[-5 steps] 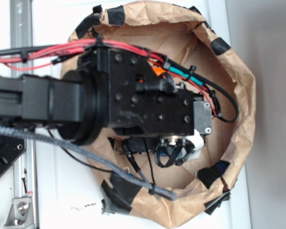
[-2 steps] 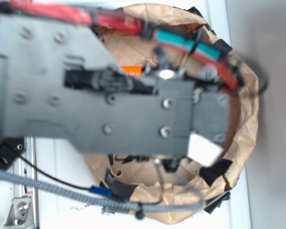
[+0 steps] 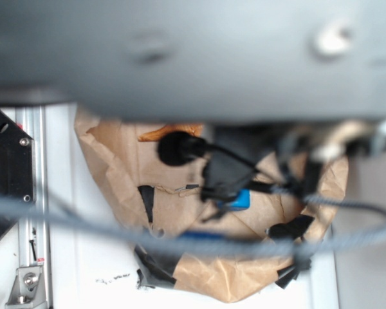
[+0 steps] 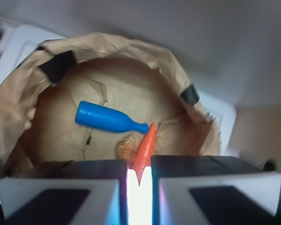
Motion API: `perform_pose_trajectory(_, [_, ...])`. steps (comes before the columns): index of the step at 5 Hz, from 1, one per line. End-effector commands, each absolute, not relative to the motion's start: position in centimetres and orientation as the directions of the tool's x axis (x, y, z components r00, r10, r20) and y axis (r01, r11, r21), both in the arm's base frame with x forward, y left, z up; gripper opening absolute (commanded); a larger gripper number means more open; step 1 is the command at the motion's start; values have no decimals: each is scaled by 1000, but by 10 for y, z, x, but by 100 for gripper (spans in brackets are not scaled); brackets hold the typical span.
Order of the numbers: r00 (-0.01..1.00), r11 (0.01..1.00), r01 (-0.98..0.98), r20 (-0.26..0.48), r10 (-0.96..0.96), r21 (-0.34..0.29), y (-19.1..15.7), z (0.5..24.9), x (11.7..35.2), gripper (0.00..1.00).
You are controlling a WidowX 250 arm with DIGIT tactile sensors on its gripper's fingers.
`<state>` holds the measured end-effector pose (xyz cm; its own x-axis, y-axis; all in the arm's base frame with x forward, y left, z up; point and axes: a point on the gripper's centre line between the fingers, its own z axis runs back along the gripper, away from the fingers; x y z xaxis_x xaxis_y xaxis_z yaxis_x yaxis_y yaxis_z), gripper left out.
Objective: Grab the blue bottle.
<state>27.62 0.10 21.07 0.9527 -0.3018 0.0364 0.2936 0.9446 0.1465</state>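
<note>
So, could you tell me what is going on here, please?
The robot arm is meant to grab the blue bottle, but has not. The bottle lies on its side in a paper-lined basket, its neck by a carrot. The pincer is above, shut on nothing.

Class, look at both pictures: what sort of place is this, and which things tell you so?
Probably a robot test bench, not a home: a taped brown paper basket on a white surface, holding a toy blue bottle and an orange carrot, with cables and metal rail nearby.
</note>
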Motion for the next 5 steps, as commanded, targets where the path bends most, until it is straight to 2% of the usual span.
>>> perform_pose_trajectory(1, [726, 725, 655, 92, -682, 211, 7, 137, 266, 100])
perform_pose_trajectory(2, [591, 594, 783, 77, -803, 184, 6, 87, 267, 100])
perform_pose_trajectory(3, [523, 521, 843, 19, -852, 133, 1, 53, 274, 100])
perform_pose_trajectory(4, [467, 471, 873, 63, -882, 128, -4, 48, 283, 100])
perform_pose_trajectory(5, [474, 487, 864, 115, -873, 131, -6, 46, 292, 100])
